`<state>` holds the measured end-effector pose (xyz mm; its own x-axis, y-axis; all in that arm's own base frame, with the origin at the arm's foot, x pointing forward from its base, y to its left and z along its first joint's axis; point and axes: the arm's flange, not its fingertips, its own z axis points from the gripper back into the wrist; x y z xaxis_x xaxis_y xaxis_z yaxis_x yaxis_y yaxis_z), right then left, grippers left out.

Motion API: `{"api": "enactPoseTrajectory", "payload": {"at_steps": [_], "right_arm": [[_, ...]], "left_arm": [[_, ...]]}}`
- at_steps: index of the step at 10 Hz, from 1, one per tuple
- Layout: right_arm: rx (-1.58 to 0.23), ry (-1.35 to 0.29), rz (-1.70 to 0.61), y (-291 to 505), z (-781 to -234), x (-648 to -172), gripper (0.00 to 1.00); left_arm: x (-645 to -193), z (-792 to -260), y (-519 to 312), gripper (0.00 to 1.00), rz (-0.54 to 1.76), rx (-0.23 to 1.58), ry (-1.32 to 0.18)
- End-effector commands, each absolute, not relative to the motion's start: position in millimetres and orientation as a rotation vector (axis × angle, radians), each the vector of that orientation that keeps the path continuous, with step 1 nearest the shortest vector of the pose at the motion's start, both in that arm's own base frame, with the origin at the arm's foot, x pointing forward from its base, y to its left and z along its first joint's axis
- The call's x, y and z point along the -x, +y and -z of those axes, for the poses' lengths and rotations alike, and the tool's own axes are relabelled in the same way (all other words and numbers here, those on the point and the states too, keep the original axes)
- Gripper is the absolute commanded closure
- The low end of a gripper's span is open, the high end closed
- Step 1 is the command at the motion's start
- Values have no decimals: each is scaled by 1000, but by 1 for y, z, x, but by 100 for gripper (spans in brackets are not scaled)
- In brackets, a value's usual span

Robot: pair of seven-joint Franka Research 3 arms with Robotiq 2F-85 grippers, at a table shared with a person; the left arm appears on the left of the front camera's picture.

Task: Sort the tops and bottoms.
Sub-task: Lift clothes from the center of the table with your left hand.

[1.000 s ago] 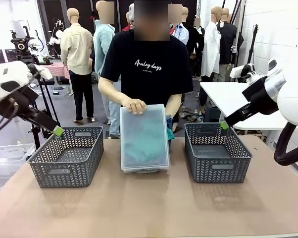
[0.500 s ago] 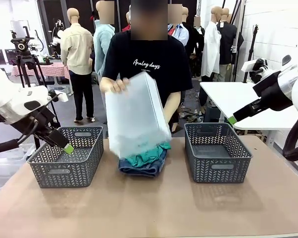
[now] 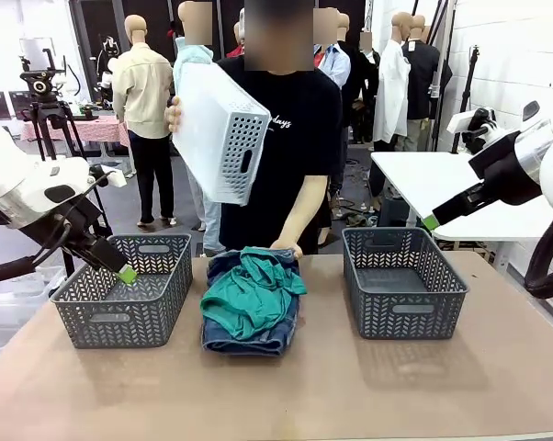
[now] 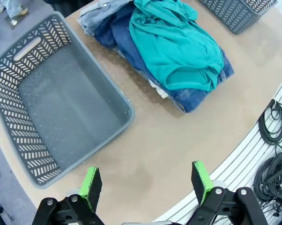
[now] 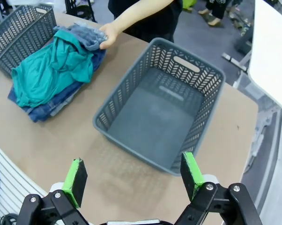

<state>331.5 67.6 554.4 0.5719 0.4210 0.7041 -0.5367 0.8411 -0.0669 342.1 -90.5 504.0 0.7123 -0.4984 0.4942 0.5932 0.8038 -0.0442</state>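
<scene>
Lying mid-table between left basket [image 3: 120,317] and right basket [image 3: 407,310]: teal top [image 3: 251,292] atop jeans [image 3: 249,338] pile, person's hand [image 3: 286,246] touching it. Left gripper [image 4: 145,180], right gripper [image 5: 134,172] both wide open, empty.

I see soft matt cloth in the teal top [image 3: 251,296], coarse denim in the jeans [image 3: 249,344], matt grey plastic in the baskets [image 3: 120,317], and a smooth matt worktop [image 3: 286,395].

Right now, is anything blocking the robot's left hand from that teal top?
Nothing visible blocks the left hand: the soft teal-green fabric top lies uppermost on the clothes pile, uncovered. The person's hand touches the pile's far edge.
</scene>
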Motion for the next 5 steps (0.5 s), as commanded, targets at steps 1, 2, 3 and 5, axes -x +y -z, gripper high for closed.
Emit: {"api": "enactPoseTrajectory", "payload": {"at_steps": [1, 2, 3, 5], "right_arm": [[-171, -782, -561, 67, -555, -331, 0], [-171, -782, -561, 67, -555, -331, 0], [-171, -782, -561, 67, -555, -331, 0], [-171, -782, -561, 67, -555, -331, 0]], "left_arm": [[-341, -504, -89, 0, 613, 207, -483], [-341, -504, -89, 0, 613, 207, -483], [-341, -504, -89, 0, 613, 207, -483], [-341, -504, -89, 0, 613, 207, -483]]}}
